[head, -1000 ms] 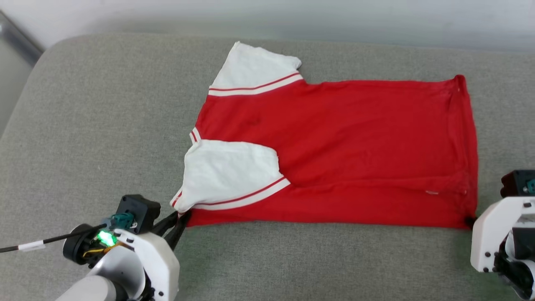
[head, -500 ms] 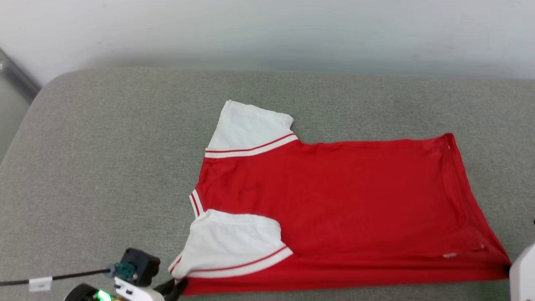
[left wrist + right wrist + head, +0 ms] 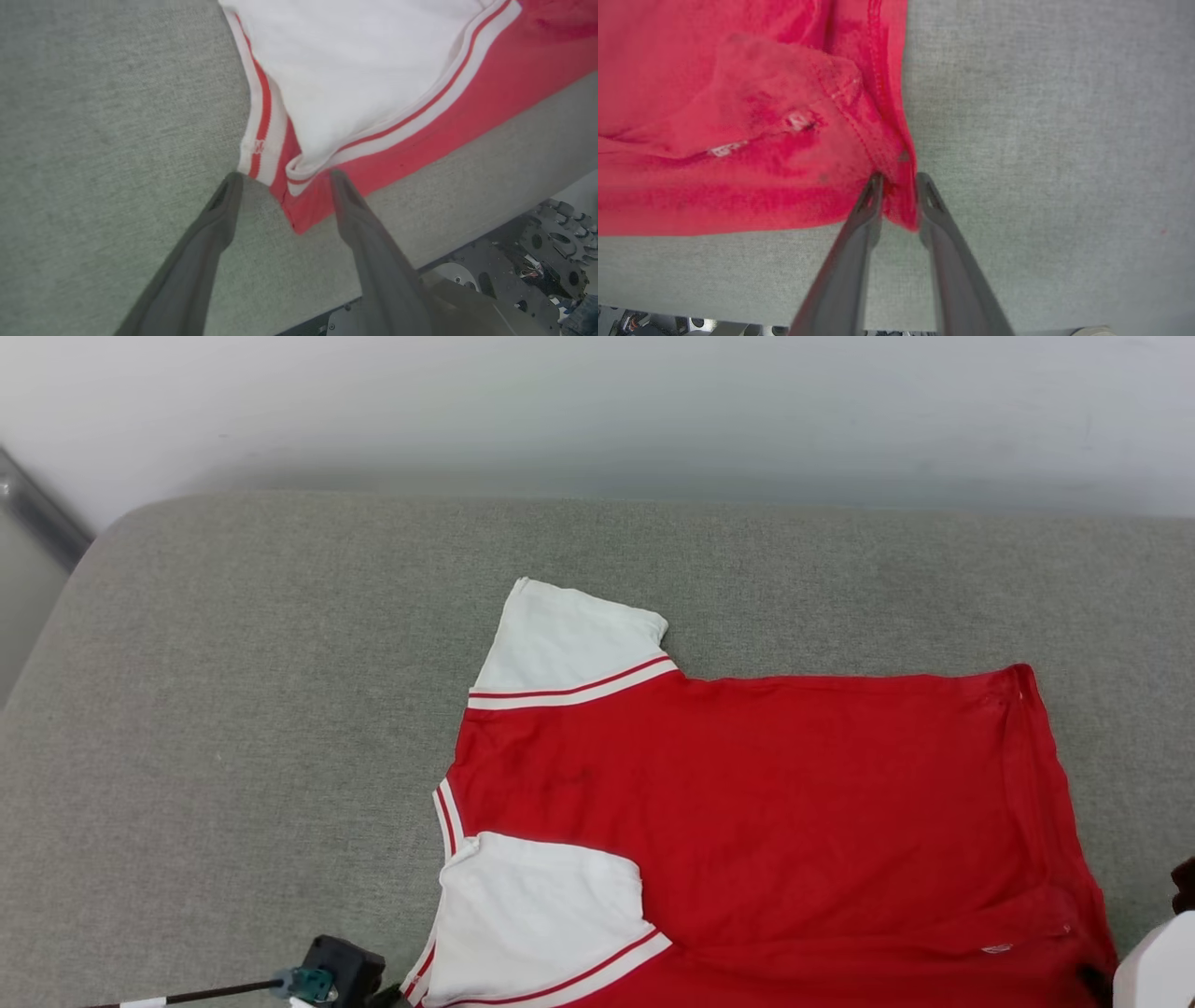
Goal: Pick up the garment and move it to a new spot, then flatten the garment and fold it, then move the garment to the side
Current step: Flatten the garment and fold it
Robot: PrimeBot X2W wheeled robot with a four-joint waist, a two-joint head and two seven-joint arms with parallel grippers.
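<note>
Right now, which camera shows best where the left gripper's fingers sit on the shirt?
The left wrist view: the left gripper is open, its fingers straddling a corner of the garment below the white sleeve. The head view catches its dark wrist block at the bottom edge. The right wrist view faces the near hem corner.

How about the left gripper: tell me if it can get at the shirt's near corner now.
Probably yes: the left gripper is open, and the shirt's corner lies between its fingers on the cushion, with nothing in the way.

Head above; wrists close at garment [image 3: 766, 821] corners.
</note>
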